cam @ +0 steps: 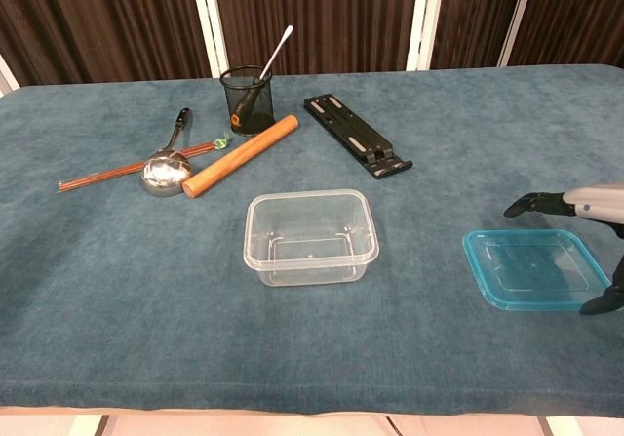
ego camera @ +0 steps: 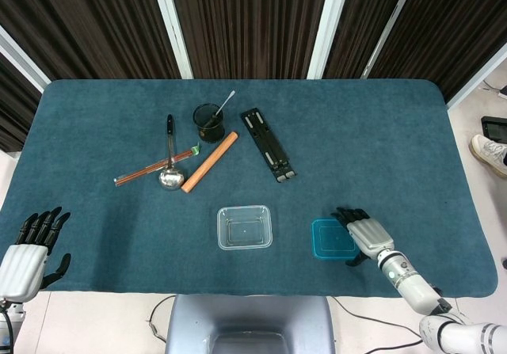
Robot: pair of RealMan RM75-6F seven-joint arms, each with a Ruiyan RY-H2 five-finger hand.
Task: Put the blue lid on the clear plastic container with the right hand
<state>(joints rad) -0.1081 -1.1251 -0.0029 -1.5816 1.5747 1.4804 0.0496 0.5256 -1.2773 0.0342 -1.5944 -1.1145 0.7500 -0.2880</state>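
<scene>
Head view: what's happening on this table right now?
The right hand is over the right part of the blue lid, fingers spread above it; the chest view shows no grip yet. The lid lies flat on the table, apart from the clear plastic container, which sits open and empty to its left. The left hand is open at the near left corner, holding nothing. The ladle, rolling pin and cup further back are untouched.

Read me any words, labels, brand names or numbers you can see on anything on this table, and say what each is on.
None can be read. The black mesh cup carries a small orange mark, too small to make out. The blue lid, the clear plastic container and the black slotted bar show no text.
</scene>
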